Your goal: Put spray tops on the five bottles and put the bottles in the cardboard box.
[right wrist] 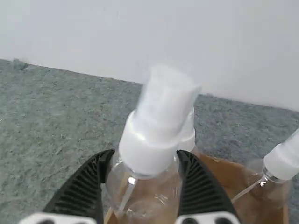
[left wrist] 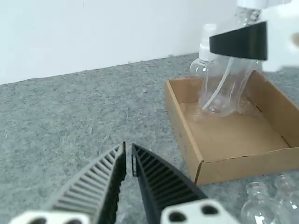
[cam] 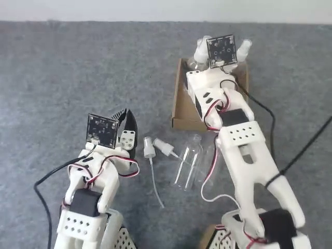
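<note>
My right gripper (right wrist: pixel 145 158) is shut on a clear bottle (right wrist: pixel 140 186) with a white spray top (right wrist: pixel 161 116), held over the cardboard box (cam: pixel 179 101). Two more topped bottles (right wrist: pixel 279 163) stand in the box beside it. One of that gripper's black fingers (left wrist: pixel 238 39) crosses the held bottle (left wrist: pixel 223 88) in the left wrist view. My left gripper (left wrist: pixel 129 149) is shut with nothing in it, well above the carpet left of the box (left wrist: pixel 184 126). Two loose spray tops (cam: pixel 149 147) (cam: pixel 165 147) and two open bottles (cam: pixel 188 161) (cam: pixel 210 155) lie between the arms.
Grey carpet (cam: pixel 72 72) covers the table, with free room to the left and behind my left gripper (cam: pixel 127 123). A white wall (left wrist: pixel 93 28) rises behind the box. Black cables (cam: pixel 306 145) trail from both arms.
</note>
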You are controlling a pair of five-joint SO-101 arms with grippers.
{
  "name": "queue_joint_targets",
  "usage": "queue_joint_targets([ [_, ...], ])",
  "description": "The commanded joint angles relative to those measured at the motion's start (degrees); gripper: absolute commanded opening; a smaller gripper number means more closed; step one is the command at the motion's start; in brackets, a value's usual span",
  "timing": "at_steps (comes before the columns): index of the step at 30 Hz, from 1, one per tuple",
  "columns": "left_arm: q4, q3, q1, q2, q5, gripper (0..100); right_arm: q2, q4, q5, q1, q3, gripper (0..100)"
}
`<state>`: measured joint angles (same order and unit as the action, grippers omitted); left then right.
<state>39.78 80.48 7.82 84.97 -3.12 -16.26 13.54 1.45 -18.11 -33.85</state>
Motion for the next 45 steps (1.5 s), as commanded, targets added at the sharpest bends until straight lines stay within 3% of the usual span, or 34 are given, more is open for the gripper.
queue_joint_targets([
  [1, -1.67, -0.13, -0.18, 0.97, 0.00, 1, 2.24, -4.18, 0.35, 0.84, 0.97, 0.6],
  [14, -1.67, -0.13, -0.18, 0.97, 0.00, 1, 13.58, -11.74, 0.18, 1.19, 0.97, 0.6],
  [45, -1.67, -0.13, -0.18, 0.97, 0.00, 1, 19.12, -13.41, 0.18, 0.75, 0.53, 2.3],
])
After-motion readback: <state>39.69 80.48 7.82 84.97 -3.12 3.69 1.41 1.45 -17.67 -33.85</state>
